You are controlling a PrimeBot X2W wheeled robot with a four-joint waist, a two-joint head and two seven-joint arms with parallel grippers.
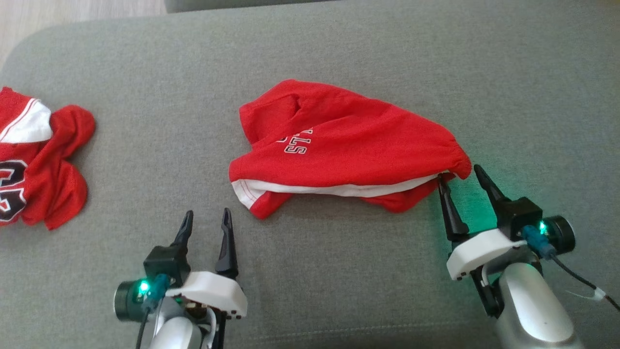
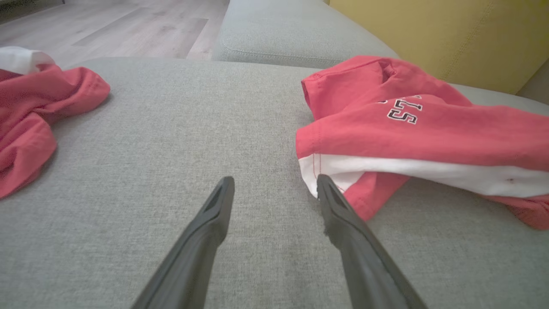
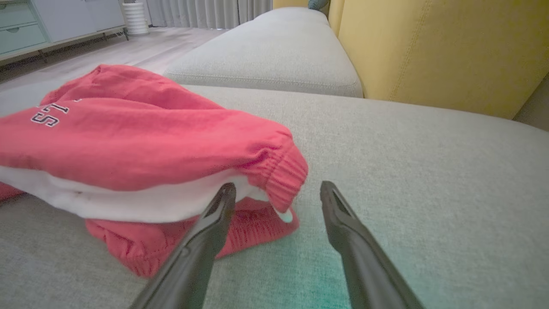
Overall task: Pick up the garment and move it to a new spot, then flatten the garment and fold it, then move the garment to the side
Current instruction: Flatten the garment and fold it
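On the grey couch, red shorts lie crumpled mid-cushion, a red jersey well to their left. The 2 grippers stand wide open, empty: right gripper at the shorts' waistband corner, left gripper near their hem.

Wide grey fabric cushion as work surface, woven texture; second grey cushion butted against its far edge, seam between; mustard-yellow backrest upright beside both; pale wood-plank floor beyond; pale green drawer cabinet on thin legs; light pleated curtains; white ribbed pot on floor; soft even light
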